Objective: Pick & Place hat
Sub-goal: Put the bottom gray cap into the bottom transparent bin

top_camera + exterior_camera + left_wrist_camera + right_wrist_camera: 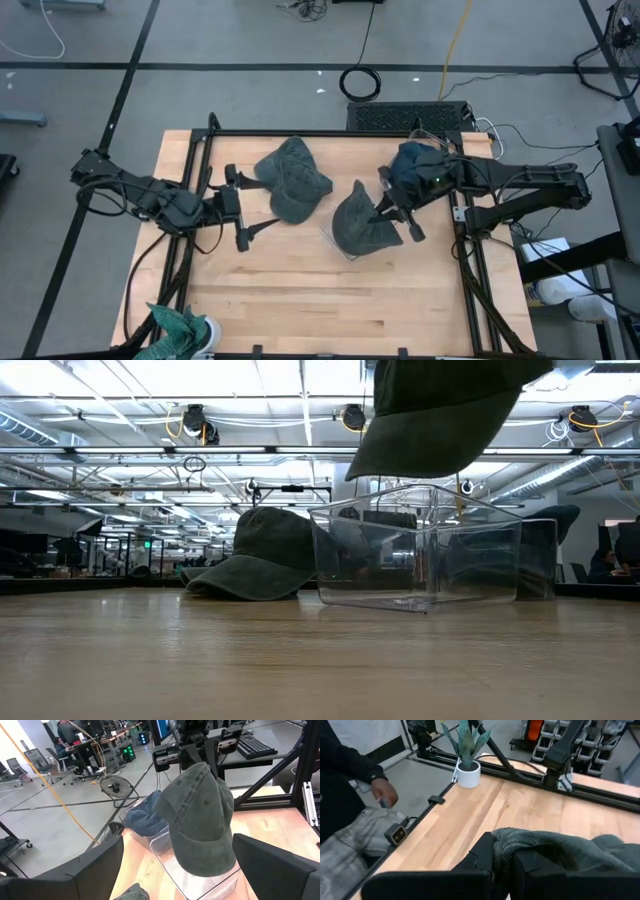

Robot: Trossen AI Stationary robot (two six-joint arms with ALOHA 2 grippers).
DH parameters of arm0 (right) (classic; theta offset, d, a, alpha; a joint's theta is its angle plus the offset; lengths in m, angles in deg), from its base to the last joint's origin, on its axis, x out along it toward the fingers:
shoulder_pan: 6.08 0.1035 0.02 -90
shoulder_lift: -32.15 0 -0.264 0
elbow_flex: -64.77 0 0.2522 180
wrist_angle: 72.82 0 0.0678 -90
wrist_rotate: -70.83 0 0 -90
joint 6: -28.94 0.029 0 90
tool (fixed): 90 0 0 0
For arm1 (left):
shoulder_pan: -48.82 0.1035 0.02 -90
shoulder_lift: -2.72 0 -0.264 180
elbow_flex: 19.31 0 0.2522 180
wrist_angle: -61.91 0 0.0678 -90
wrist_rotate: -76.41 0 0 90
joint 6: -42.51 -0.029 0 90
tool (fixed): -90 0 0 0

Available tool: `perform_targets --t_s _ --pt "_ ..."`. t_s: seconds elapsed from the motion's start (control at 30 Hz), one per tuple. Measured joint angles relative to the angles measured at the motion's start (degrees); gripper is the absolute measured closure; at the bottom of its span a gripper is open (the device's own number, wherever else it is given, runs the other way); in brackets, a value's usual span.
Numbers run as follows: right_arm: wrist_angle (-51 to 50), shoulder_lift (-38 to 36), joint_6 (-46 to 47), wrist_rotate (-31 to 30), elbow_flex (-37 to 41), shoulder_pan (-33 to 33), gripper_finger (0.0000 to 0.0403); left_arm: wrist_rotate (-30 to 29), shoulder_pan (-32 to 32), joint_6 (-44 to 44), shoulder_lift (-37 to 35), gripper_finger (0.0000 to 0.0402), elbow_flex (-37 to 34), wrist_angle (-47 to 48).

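Above the clear bin (430, 545), right gripper (392, 213) hangs clamped on the hat (358, 222). Placing step, I judge: lower, then release. Left gripper (240, 207) waits, fingers apart.

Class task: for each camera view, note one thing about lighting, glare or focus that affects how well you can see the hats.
Low view: bright ceiling lights silhouette the held hat; the clear box shows reflections. High view: even light, soft shadows under the hats. Left wrist view: that arm's own fingers blur near the lens.
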Motion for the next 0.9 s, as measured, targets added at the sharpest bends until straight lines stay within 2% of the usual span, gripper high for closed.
perform_targets --t_s 0.17,0.33,0.5,0.63,0.9 --pt "-0.96 0.16 -2.1 -0.01 0.23 -1.5 0.0392 -0.02 0.0 -0.01 0.0 0.0023 0.0 0.0" --pt "-0.05 0.26 -3.21 0.17 3.63 -2.58 0.0392 -0.02 0.0 -0.02 0.0 0.0023 0.0 0.0" --pt "3.81 0.26 -2.76 0.82 8.62 -4.13 0.0392 -0.02 0.0 -0.02 0.0 0.0023 0.0 0.0" --pt "8.64 0.26 -0.22 4.5 11.85 -5.18 0.0392 -0.02 0.0 -0.02 0.0 0.0023 0.0 -0.02" --pt "15.75 0.26 3.32 4.17 19.67 -5.21 0.0392 -0.02 0.0 -0.04 0.0 0.0023 0.0 -0.03"
